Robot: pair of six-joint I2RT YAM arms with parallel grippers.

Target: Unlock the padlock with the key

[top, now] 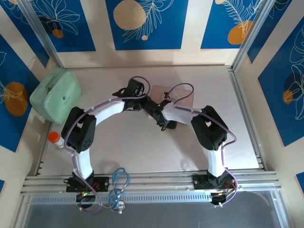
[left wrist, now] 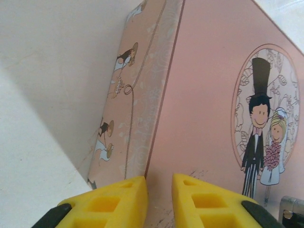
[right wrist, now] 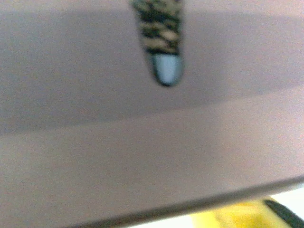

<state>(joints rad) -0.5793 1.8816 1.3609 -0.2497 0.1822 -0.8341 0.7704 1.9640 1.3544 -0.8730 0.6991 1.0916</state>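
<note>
A pink tin [left wrist: 204,95] printed with a cartoon bride and groom lies on the white table; it shows partly under the arms [top: 186,96]. My left gripper [left wrist: 159,202] hovers at the tin's corner. Its yellow fingers [left wrist: 118,204] stand narrowly open with nothing between them. A bit of silvery metal [left wrist: 292,209] peeks in at the lower right; I cannot tell what it is. The blue padlock and the key are hidden. The right wrist view is blurred, pressed close to a pink surface with a blue-grey blob [right wrist: 166,69]. One yellow finger [right wrist: 237,219] shows at the bottom edge.
A mint-green pouch [top: 56,95] lies at the back left, and an orange-capped bottle [top: 55,138] stands at the left edge. A blue cable coil [top: 118,183] hangs over the near rail. Both arms cross over the table's middle.
</note>
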